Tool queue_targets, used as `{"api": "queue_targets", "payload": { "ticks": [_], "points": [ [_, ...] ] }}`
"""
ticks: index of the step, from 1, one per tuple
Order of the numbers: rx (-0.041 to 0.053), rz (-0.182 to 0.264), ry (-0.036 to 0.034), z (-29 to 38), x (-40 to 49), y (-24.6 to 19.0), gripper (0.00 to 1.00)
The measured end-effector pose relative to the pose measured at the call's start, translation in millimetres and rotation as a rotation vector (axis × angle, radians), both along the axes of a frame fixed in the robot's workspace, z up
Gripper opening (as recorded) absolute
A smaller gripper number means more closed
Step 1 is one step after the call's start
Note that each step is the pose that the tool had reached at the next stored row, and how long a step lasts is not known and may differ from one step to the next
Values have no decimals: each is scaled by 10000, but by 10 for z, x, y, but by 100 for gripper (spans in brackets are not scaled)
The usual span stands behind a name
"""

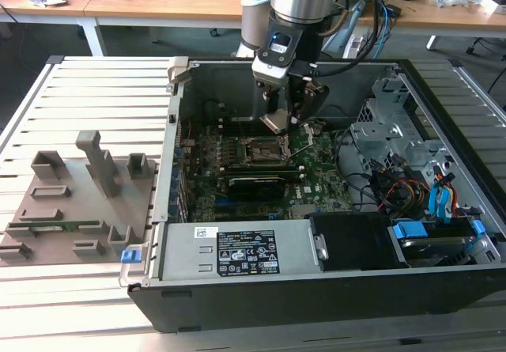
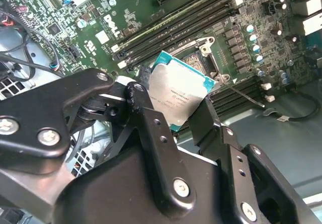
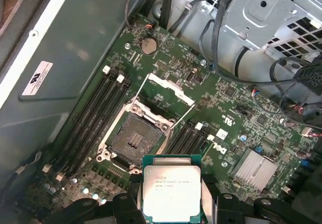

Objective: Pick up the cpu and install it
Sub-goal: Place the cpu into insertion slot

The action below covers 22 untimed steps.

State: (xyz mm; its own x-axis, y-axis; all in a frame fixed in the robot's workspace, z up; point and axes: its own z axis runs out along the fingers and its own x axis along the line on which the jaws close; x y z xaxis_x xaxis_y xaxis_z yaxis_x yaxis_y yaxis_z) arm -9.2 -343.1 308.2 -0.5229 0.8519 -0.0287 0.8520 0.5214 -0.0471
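Where the arm (image 1: 304,4) reaches down into the open computer case (image 1: 332,297) in the exterior view, its wrist points steeply downward and its jaws pinch the cpu (image 1: 276,120) by two opposite edges. The chip is tilted, hanging in the air just above the socket (image 1: 263,151) on the motherboard (image 1: 237,186) and not touching it. The case lies on a slatted tabletop (image 1: 87,83), with the grey fixture plate (image 1: 71,202) beside it on the exterior view's left, well apart from the jaws. In the second wrist view the black fingers (image 2: 151,128) press in on either side of the cpu (image 2: 180,97), whose silvery top faces the camera with a teal rim showing along its edges; behind it lie the socket (image 2: 198,63) with its metal frame and the rows of memory slots (image 2: 176,26). In the first wrist view the cpu (image 3: 171,191) is clamped between the jaws, metal top toward the camera, near the socket (image 3: 135,138) but apart from it — that socket's frame (image 3: 168,90) is swung open and its dark contact field is exposed.
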Motion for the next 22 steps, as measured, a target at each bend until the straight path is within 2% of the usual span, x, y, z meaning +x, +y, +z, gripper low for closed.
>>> {"api": "queue_targets", "payload": {
  "ticks": [22],
  "points": [
    [-159, -1645, 0, -2, 0, 0, 55]
  ]
}}
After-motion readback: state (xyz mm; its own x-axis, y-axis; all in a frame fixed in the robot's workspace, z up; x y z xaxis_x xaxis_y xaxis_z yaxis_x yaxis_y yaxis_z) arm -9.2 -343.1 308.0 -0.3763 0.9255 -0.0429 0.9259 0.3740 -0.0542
